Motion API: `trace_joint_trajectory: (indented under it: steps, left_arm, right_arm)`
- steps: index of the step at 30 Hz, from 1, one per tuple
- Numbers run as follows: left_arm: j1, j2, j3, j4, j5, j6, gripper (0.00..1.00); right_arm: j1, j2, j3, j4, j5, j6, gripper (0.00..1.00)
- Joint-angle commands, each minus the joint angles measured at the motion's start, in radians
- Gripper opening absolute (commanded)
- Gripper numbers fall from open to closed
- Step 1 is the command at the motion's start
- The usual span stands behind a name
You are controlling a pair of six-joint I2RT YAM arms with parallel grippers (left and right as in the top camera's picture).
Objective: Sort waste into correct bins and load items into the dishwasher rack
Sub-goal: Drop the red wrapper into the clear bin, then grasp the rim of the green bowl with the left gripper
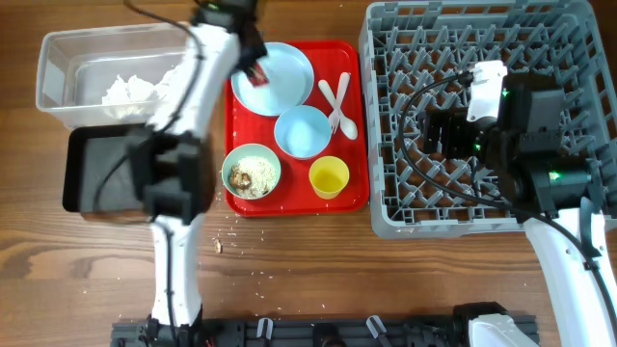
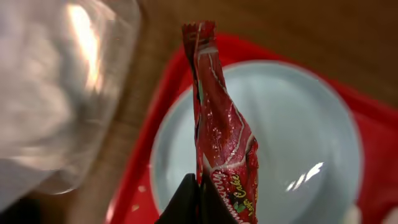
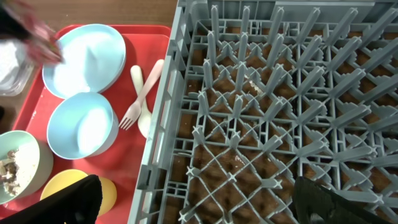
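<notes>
Red foil is what the left gripper has hold of: its jaws are pinched tight on the lower end of the red-and-white wrapper, which sticks up from the fingertips over the light blue plate. The wrist view is too close to tell whether the wrapper touches the plate; it looks lifted clear of it. From overhead, this gripper hangs above the plate's left edge at the back of the red tray, just beside the clear tub, where the crumpled white tissue lies. The shallow black tray sits in front of the tub, partly under the left arm. On the red tray an empty pale blue bowl stands near the middle, a second bowl holding rice-like grains and brown scraps is at the front left, the small yellow cup is at the front right, and the white plastic cutlery lies along the right side. Loose grains speckle the wooden table in front of the tray. The right gripper hovers over the grey dishwasher rack with its jaws spread wide and nothing between them.
</notes>
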Motion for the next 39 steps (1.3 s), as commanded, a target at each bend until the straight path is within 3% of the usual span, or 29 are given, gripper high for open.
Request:
trace_joint_trajectory:
  steps: [1,8,10,12,14,19,21,24,28,32,36,39]
  left_arm:
    - [0.102,-0.189,0.007,-0.080,-0.026,0.011,0.04]
    - [0.270,-0.159,-0.022,-0.176,-0.024,0.010,0.04]
    - [0.294,-0.148,-0.046,-0.168,-0.024,0.011,0.42]
    - [0.303,-0.148,-0.047,-0.167,-0.025,0.011,0.66]
    - [0.308,-0.154,-0.038,-0.165,-0.024,0.017,0.78]
    - [0.286,-0.205,-0.019,-0.191,0.191,0.192,0.72]
    - [0.255,-0.229,-0.019,-0.247,0.240,0.202,0.69]
    - [0.149,-0.236,-0.025,-0.450,0.249,0.198,0.63]
    - [0.011,-0.235,-0.097,-0.528,0.246,0.203,0.68]
    - [-0.102,-0.235,-0.229,-0.457,0.251,0.190,0.69]
    - [-0.167,-0.235,-0.412,-0.270,0.257,0.112,0.57]
    - [-0.197,-0.235,-0.515,-0.153,0.257,0.151,0.55]
  right_arm:
    - [0.003,0.008,0.022,0.000,-0.002,0.012,1.00]
    - [0.003,0.008,0.022,0.004,-0.002,0.014,1.00]
    - [0.003,0.008,0.022,0.004,-0.002,0.014,0.99]
    - [0.003,0.008,0.022,0.004,-0.002,0.014,1.00]
    - [0.003,0.008,0.022,0.004,-0.002,0.014,1.00]
    - [0.003,0.008,0.022,0.004,-0.002,0.014,1.00]
    - [0.003,0.008,0.022,0.004,-0.002,0.014,1.00]
    - [0.003,0.008,0.022,0.002,-0.002,0.014,1.00]
    - [0.003,0.008,0.022,0.008,-0.002,0.014,1.00]
    - [0.003,0.017,0.022,0.008,-0.002,0.015,1.00]
    - [0.003,0.043,0.022,0.001,-0.006,0.014,1.00]
    - [0.003,0.069,0.022,-0.008,-0.006,0.015,1.00]
